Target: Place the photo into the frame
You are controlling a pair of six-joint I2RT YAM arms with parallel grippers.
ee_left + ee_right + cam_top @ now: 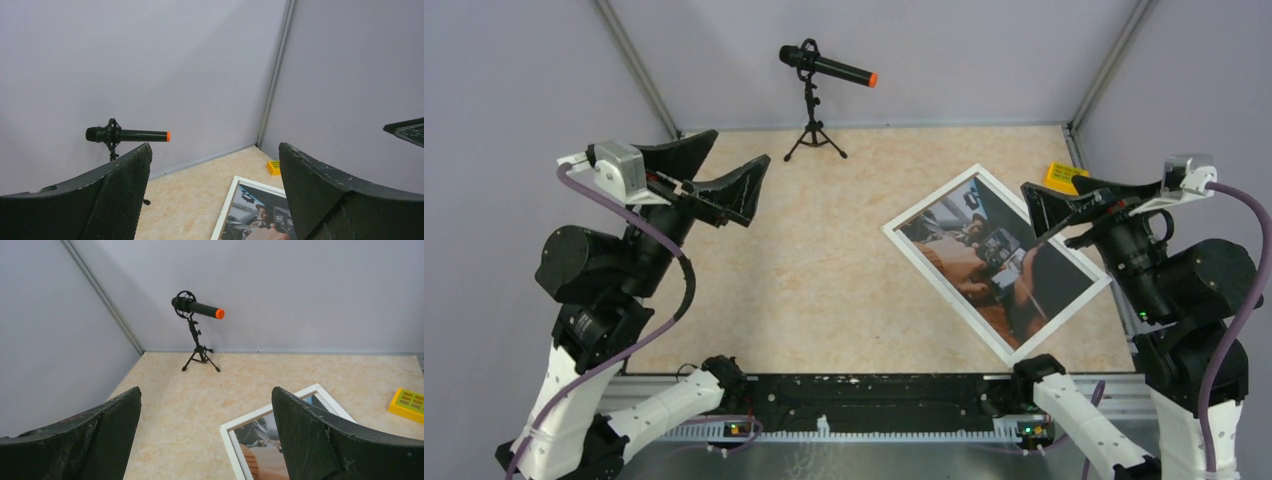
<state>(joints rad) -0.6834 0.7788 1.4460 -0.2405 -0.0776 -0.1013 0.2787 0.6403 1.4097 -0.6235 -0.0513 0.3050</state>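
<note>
Left gripper (740,148): your jaws wide, empty, well apart from photo (984,262);
Right gripper (1054,186): wide, empty, raised over photo's edge

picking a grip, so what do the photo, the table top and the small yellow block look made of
The photo: likely glossy printed paper, set in a raised white frame, with a faint sheen. The table top: matte beige with marbled veining, perhaps laminate; real stone cannot be ruled out. The yellow block: probably plastic, bright even colour, moulded grid.
</note>
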